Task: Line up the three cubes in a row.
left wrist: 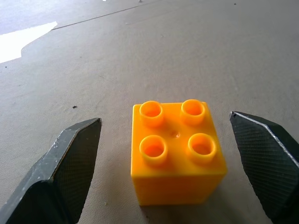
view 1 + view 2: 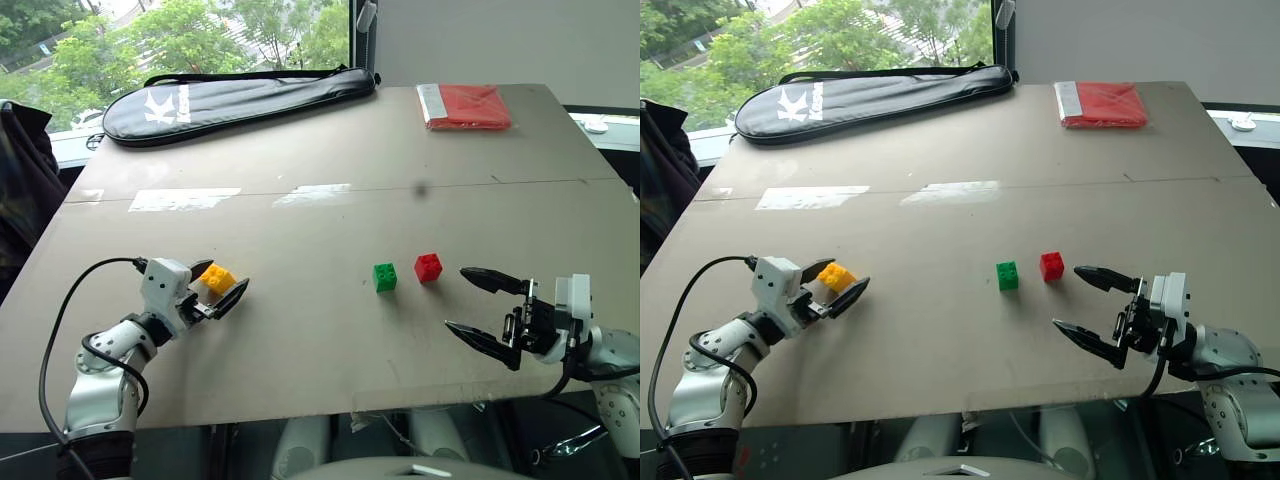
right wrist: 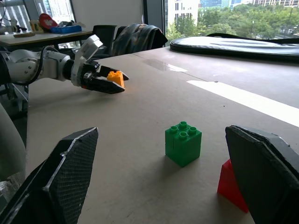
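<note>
On the left side of the brown tabletop (image 2: 300, 330) the left gripper (image 2: 222, 287) sits low with its two black fingers spread apart, straddling the yellow brick (image 1: 176, 151) without touching it; the left wrist view shows bare table on both sides of the brick between it and the pads. This brick looks like light, rigid, smooth plastic with four studs on top, so it should take a firm pinch across two flat opposite side walls, low enough to miss the studs; squeezed off-centre it could well skate or twist on the smooth surface. Well apart to the right stand the green brick (image 2: 385, 277) and, just beside it, the red brick (image 2: 428, 267), upright and not touching. The right gripper (image 2: 482, 304) hangs near them, jaws wide and holding nothing. Between the yellow brick and the green one the table is bare, giving open room to carry or slide it across. The near table edge lies not far below both grippers, while the black racket bag (image 2: 235, 100) and the red packet (image 2: 465, 105) lie far back, out of the way
</note>
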